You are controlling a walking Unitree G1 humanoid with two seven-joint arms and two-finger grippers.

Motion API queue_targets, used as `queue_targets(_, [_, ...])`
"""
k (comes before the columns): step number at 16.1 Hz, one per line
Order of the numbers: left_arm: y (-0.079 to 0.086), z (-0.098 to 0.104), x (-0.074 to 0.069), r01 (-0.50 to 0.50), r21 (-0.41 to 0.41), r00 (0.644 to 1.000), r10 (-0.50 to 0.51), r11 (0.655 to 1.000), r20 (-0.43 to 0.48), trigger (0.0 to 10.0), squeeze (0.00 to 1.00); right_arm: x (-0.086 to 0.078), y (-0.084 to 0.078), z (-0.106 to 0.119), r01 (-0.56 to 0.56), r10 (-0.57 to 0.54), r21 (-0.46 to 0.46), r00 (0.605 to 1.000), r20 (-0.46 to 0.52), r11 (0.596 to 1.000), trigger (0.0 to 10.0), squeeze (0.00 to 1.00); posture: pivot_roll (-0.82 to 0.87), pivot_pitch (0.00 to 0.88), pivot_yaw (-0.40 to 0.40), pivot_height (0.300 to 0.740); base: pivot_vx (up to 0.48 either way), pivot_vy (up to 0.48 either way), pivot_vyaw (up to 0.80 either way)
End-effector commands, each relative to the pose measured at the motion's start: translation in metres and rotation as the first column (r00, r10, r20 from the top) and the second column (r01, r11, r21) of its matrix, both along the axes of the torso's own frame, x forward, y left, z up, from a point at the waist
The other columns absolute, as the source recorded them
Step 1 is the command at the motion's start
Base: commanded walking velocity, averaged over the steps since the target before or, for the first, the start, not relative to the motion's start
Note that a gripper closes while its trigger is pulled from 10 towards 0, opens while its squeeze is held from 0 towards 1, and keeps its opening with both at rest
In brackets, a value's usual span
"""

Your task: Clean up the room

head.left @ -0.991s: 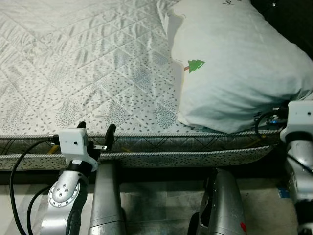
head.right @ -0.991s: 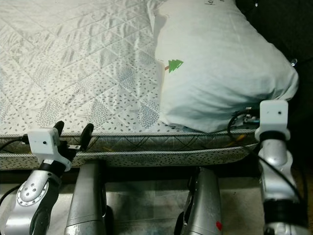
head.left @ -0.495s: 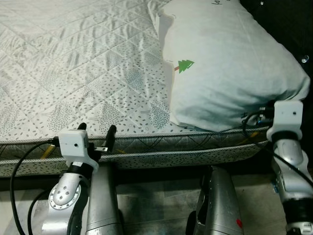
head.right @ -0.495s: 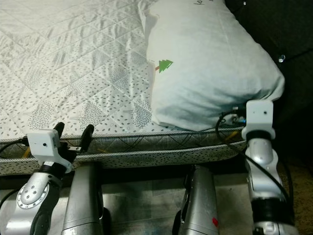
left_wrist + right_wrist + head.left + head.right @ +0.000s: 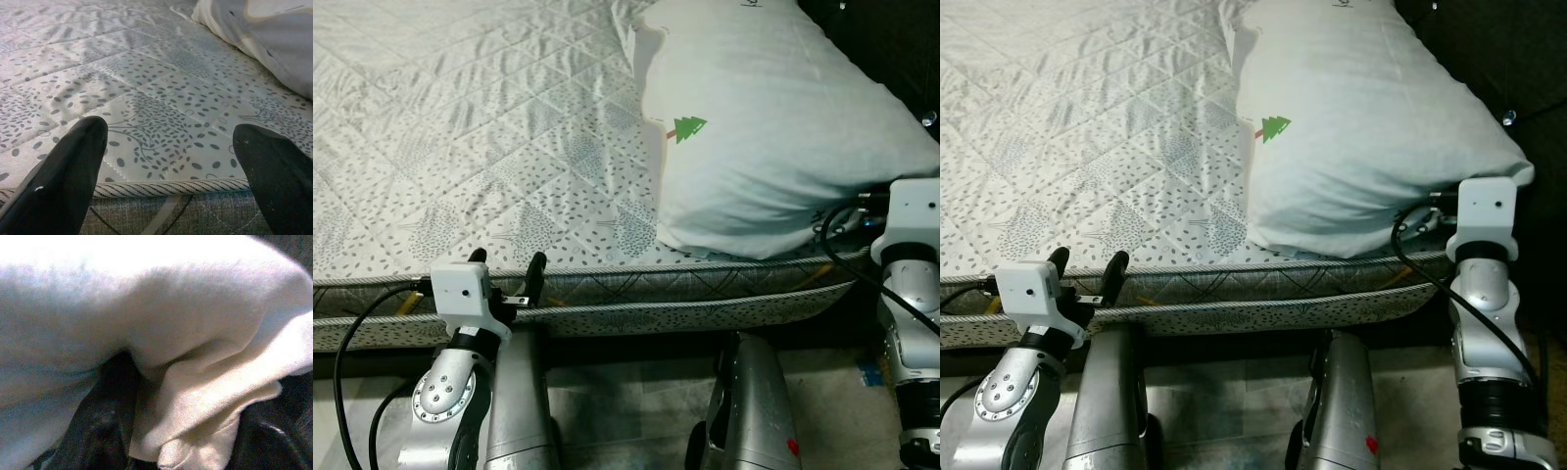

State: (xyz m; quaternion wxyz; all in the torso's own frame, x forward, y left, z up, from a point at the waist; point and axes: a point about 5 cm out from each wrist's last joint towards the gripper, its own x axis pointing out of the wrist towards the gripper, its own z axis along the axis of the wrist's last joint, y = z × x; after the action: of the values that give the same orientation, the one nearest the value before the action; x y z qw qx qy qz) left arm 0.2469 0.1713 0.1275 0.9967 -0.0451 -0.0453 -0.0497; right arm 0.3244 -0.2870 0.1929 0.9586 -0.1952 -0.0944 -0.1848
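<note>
Nearest the robot, below the bed's near edge, its two silver legs [image 5: 524, 401] stand on a pale floor [image 5: 636, 392]. The left gripper [image 5: 506, 266] is raised just short of the bed's near edge, its two black fingers [image 5: 63, 171] spread apart and grasping nothing; in the left wrist view they frame the striped piping of the mattress edge [image 5: 166, 187] and the quilted cover beyond it, without touching either. The bed [image 5: 460, 147] is dressed in a white quilted cover printed with small grey trees and dots, and it stretches away from that edge. On the right side of the bed, with its near end reaching almost to the bed's near edge, lies a large pale pillow [image 5: 773, 127] bearing a small green tree mark [image 5: 690, 127] on its side. The right gripper [image 5: 1435, 211] is pushed in at the pillow's near right corner, at the bed's edge; in the right wrist view one black finger [image 5: 105, 416] lies under the bulging fabric and the other [image 5: 266, 443] sits outside a folded flap of the pillowcase, so the gripper appears clenched on that corner of the pillow. Beyond the pillow, past the bed's right side, the background is dark.
</note>
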Motion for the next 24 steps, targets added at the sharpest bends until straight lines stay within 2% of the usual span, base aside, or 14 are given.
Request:
queue_targets(1, [0.001, -0.004, -0.003, -0.010, 0.011, 1.000, 0.010, 1.000, -0.017, 10.0, 0.00, -0.010, -0.006, 0.014, -0.007, 0.007, -0.014, 0.999, 0.049, 1.000, 10.0, 1.00, 0.07, 0.181, -0.051, 0.463, 0.000, 0.000, 0.00])
queue_targets(4, [0.001, -0.006, -0.005, -0.007, 0.007, 1.000, 0.007, 1.000, -0.029, 10.0, 0.00, -0.039, 0.008, -0.019, -0.109, 0.111, 0.028, 0.992, -0.062, 0.994, 10.0, 1.00, 0.05, 0.183, -0.050, 0.463, 0.000, 0.000, 0.00])
queue_targets(5, [-0.001, -0.008, -0.005, 0.006, 0.001, 0.999, -0.006, 1.000, -0.038, 10.0, 0.00, -0.055, 0.019, -0.035, -0.169, 0.176, 0.068, 0.978, -0.108, 0.983, 10.0, 1.00, 0.04, 0.183, -0.048, 0.463, 0.000, 0.000, 0.00])
queue_targets(7, [-0.002, -0.008, -0.002, 0.023, -0.001, 0.999, -0.023, 1.000, -0.040, 10.0, 0.00, -0.073, 0.030, -0.045, -0.246, 0.255, 0.077, 0.956, -0.142, 0.966, 10.0, 1.00, 0.03, 0.181, -0.040, 0.463, 0.000, 0.000, 0.00])
queue_targets(10, [-0.003, -0.006, 0.001, 0.042, 0.009, 0.999, -0.042, 0.999, -0.032, 10.0, 0.00, -0.083, 0.011, -0.035, -0.241, 0.241, 0.018, 0.955, -0.173, 0.970, 10.0, 1.00, 0.01, 0.178, -0.025, 0.463, 0.000, 0.000, 0.00])
queue_targets(11, [-0.003, -0.006, 0.003, 0.043, 0.010, 0.999, -0.043, 0.999, -0.031, 10.0, 0.00, -0.077, 0.006, -0.023, -0.229, 0.230, 0.019, 0.963, -0.142, 0.973, 10.0, 1.00, 0.01, 0.175, -0.021, 0.463, 0.000, 0.000, 0.00])
queue_targets(15, [-0.012, -0.002, 0.008, 0.067, 0.011, 0.998, -0.067, 0.998, -0.003, 10.0, 0.00, -0.039, 0.020, 0.038, -0.250, 0.252, -0.041, 0.966, 0.058, 0.967, 10.0, 1.00, 0.02, 0.161, -0.028, 0.463, 0.000, 0.000, 0.00])
queue_targets(16, [-0.010, -0.002, 0.006, 0.058, 0.015, 0.998, -0.058, 0.998, -0.001, 10.0, 0.00, -0.024, 0.026, 0.059, -0.240, 0.240, -0.012, 0.961, 0.140, 0.971, 10.0, 1.00, 0.03, 0.161, -0.034, 0.463, 0.000, 0.000, 0.00])
queue_targets(17, [-0.008, -0.003, 0.004, 0.051, 0.015, 0.999, -0.051, 0.999, -0.003, 10.0, 0.00, -0.019, 0.031, 0.066, -0.255, 0.250, 0.008, 0.953, 0.170, 0.967, 10.0, 1.00, 0.04, 0.161, -0.037, 0.463, 0.000, 0.000, 0.00])
queue_targets(19, [-0.007, -0.003, 0.004, 0.043, 0.014, 0.999, -0.043, 0.999, -0.005, 10.0, 0.00, -0.010, 0.042, 0.071, -0.289, 0.275, 0.046, 0.941, 0.196, 0.956, 10.0, 1.00, 0.04, 0.162, -0.037, 0.463, 0.000, 0.000, 0.00])
queue_targets(20, [-0.011, -0.004, 0.005, 0.049, 0.016, 0.999, -0.049, 0.999, -0.004, 10.0, 0.00, 0.007, 0.064, 0.075, -0.371, 0.354, 0.055, 0.914, 0.200, 0.927, 10.0, 1.00, 0.06, 0.159, -0.042, 0.463, 0.000, 0.000, 0.00])
queue_targets(21, [-0.013, -0.003, 0.006, 0.056, 0.020, 0.998, -0.056, 0.998, -0.002, 10.0, 0.00, 0.016, 0.073, 0.075, -0.402, 0.386, 0.048, 0.902, 0.192, 0.915, 10.0, 1.00, 0.07, 0.160, -0.043, 0.463, 0.000, 0.000, 0.00])
queue_targets(22, [-0.014, -0.002, 0.006, 0.054, 0.020, 0.999, -0.054, 0.998, 0.002, 10.0, 0.00, 0.030, 0.081, 0.071, -0.401, 0.377, 0.109, 0.907, 0.187, 0.910, 10.0, 1.00, 0.07, 0.158, -0.047, 0.463, 0.000, 0.000, 0.00])
queue_targets(24, [-0.012, -0.004, 0.006, 0.044, 0.022, 0.999, -0.044, 0.999, -0.004, 10.0, 0.00, 0.051, 0.105, 0.043, -0.397, 0.387, 0.243, 0.918, 0.090, 0.885, 10.0, 1.00, 0.09, 0.156, -0.055, 0.463, 0.000, 0.000, 0.00])
